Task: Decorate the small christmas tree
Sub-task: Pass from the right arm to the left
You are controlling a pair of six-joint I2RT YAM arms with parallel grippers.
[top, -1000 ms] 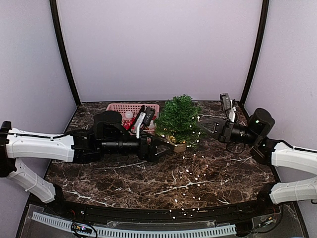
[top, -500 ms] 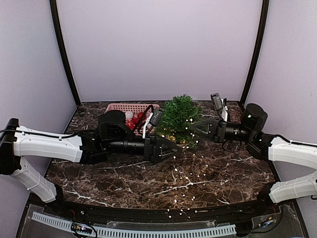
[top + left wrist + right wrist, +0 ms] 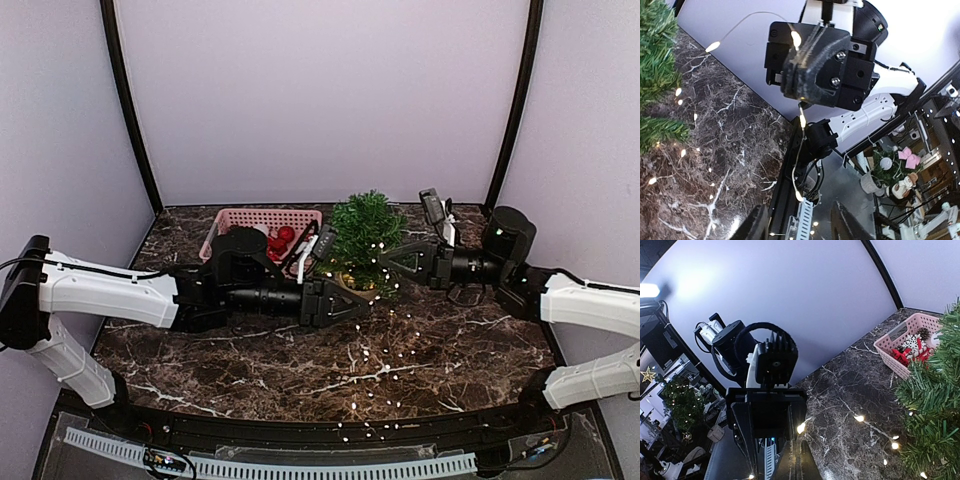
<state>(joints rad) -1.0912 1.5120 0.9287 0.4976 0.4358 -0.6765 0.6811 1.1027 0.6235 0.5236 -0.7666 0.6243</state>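
The small christmas tree [image 3: 364, 236] stands in its tan pot [image 3: 362, 292] at the back middle of the dark marble table [image 3: 250, 360]. A lit string of lights [image 3: 385, 365] drapes over the tree and trails to the front edge. My right gripper [image 3: 384, 262] is just right of the tree, shut on the wire; the right wrist view shows a bulb [image 3: 801, 427] above its closed tips [image 3: 797, 445]. My left gripper [image 3: 357, 303] is by the pot with its jaws apart. In the left wrist view [image 3: 799, 206] the wire [image 3: 799, 150] hangs between its fingers, untouched.
A pink basket [image 3: 232, 217] with red and white ornaments stands at the back left, partly behind my left arm. A black rail [image 3: 300, 430] runs along the table's front edge. Lilac walls close in the back and sides.
My left gripper has pushed right along the table to the tree's pot and its jaws have narrowed. The right gripper has moved left, closer to the tree, still clamping the wire.
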